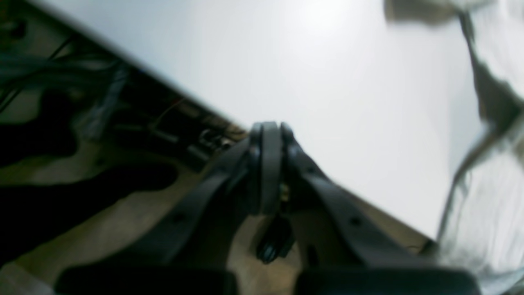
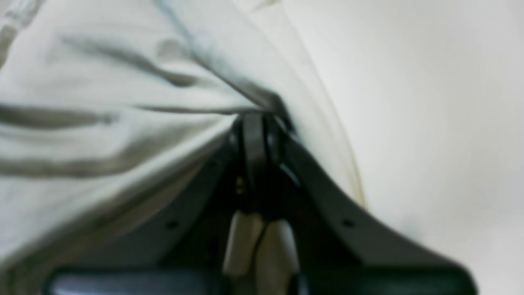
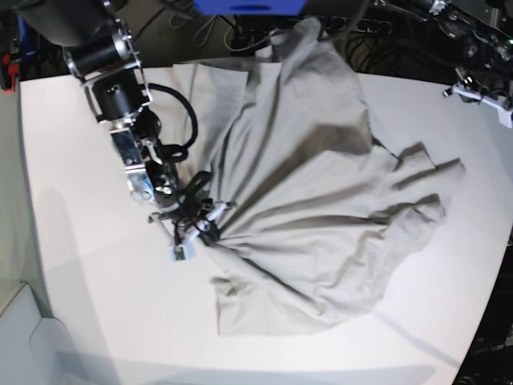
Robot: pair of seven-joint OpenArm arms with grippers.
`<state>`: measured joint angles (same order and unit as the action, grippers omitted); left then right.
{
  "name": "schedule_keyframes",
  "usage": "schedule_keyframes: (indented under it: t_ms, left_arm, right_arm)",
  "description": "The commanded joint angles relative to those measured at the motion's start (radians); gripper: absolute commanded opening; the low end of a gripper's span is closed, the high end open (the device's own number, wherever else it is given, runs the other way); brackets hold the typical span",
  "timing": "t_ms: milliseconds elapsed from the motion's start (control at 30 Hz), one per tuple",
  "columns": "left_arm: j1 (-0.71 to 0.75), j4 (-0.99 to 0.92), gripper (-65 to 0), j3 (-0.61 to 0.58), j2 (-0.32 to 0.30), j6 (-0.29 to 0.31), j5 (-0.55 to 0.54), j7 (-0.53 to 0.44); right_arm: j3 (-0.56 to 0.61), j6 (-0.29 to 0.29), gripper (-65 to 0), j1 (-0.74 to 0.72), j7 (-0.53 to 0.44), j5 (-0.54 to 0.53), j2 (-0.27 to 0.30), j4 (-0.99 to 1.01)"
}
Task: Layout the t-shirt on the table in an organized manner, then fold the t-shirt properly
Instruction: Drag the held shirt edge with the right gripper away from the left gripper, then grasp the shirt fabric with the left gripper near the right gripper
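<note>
The light grey-beige t-shirt [image 3: 321, 200] lies crumpled over the middle and far part of the white table [image 3: 96, 281], its folds fanning out from one pinched point on its left side. At that point my right gripper [image 3: 212, 212] is shut on a bunch of the cloth. In the right wrist view the fabric [image 2: 102, 102] gathers into the closed tips of the right gripper [image 2: 258, 119]. In the left wrist view my left gripper [image 1: 268, 127] is shut with nothing in it, above the table's edge [image 1: 307, 82]. The t-shirt [image 1: 491, 205] shows blurred to its right, apart from it.
Cables and dark equipment [image 3: 240, 24] lie beyond the table's far edge, with a blue object [image 3: 248, 6] at the top. More cables [image 1: 61, 82] show below the table's edge in the left wrist view. Parts of the left arm [image 3: 479, 87] reach in at the top right.
</note>
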<state>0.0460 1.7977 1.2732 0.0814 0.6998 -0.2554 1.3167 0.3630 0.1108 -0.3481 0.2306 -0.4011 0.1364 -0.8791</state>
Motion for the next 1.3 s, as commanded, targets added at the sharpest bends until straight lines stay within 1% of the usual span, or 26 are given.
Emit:
schedule_keyframes:
  t_ms: [0, 67, 167, 233, 333, 400, 467, 533, 567, 667, 767, 833, 900, 1067, 1133, 1200, 1267]
  left_arm:
    - [-0.016, 0.021, -64.9, -0.014, 0.007, -0.002, -0.017, -0.006]
    - [-0.028, 0.023, -64.9, -0.031, 0.030, -0.002, -0.017, -0.006]
    - [-0.042, 0.023, -64.9, -0.062, 0.073, -0.002, -0.017, -0.006]
    - [-0.054, 0.023, -64.9, -0.089, 0.076, -0.002, -0.017, -0.004]
    - [-0.033, 0.023, -64.9, -0.185, 0.076, -0.002, -0.017, -0.004]
    - [-0.022, 0.021, -64.9, -0.257, 0.076, -0.002, -0.018, 0.014]
    - [-0.011, 0.017, -64.9, -0.306, 0.076, -0.002, -0.048, 0.044]
    - [0.009, 0.021, -64.9, -0.350, 0.076, -0.002, -0.088, 0.053]
    - [0.016, 0.021, -64.9, -0.367, 0.076, -0.002, -0.097, 0.051]
    - [0.027, 0.021, -64.9, -0.405, 0.076, -0.002, -0.097, 0.044]
    - [0.030, 0.021, -64.9, -0.402, 0.076, -0.002, -0.097, 0.045]
    - [0.039, 0.021, -64.9, -0.401, 0.076, -0.002, -0.098, 0.044]
    - [0.041, 0.021, -64.9, -0.401, 0.076, -0.002, -0.100, 0.044]
    - [0.044, 0.021, -64.9, -0.399, 0.076, -0.002, -0.106, 0.044]
    - [0.044, 0.023, -64.9, -0.402, 0.076, -0.002, -0.107, 0.053]
    - [0.044, 0.027, -64.9, -0.409, 0.076, -0.002, -0.109, 0.054]
    - [0.042, 0.049, -64.9, -0.418, 0.076, -0.002, -0.109, 0.054]
  right_arm:
    - [-0.023, -0.082, -65.0, 0.027, 0.155, 0.054, 0.042, 0.031]
    - [-0.057, -0.082, -65.0, 0.056, 0.157, 0.054, 0.055, 0.025]
    - [-0.066, -0.082, -65.0, 0.079, 0.157, 0.052, 0.055, 0.024]
    - [-0.066, -0.082, -65.0, 0.082, 0.157, 0.052, 0.045, 0.024]
    - [-0.063, -0.082, -65.0, 0.088, 0.177, 0.052, 0.007, 0.024]
    - [-0.065, -0.082, -65.0, 0.085, 0.200, 0.052, -0.005, 0.024]
    - [-0.061, -0.082, -65.0, 0.082, 0.204, 0.052, -0.039, 0.024]
    - [-0.061, -0.082, -65.0, 0.071, 0.206, 0.054, -0.050, 0.024]
    - [-0.054, -0.082, -65.0, 0.065, 0.206, 0.054, -0.054, 0.025]
    - [0.018, -0.082, -65.0, 0.050, 0.206, 0.054, -0.087, 0.024]
    - [0.089, -0.082, -65.0, 0.044, 0.206, 0.051, -0.099, 0.016]
    - [0.097, -0.082, -65.0, 0.048, 0.206, 0.051, -0.108, -0.035]
    - [0.083, -0.081, -65.0, 0.073, 0.206, 0.051, -0.100, -0.136]
    - [0.069, -0.078, -64.8, 0.129, 0.206, 0.047, -0.024, -0.429]
    - [0.069, -0.078, -64.7, 0.129, 0.206, 0.047, -0.002, -0.492]
    - [0.067, -0.078, -64.7, 0.120, 0.206, 0.047, 0.019, -0.513]
    - [0.061, -0.078, -64.7, 0.116, 0.206, 0.047, 0.025, -0.518]
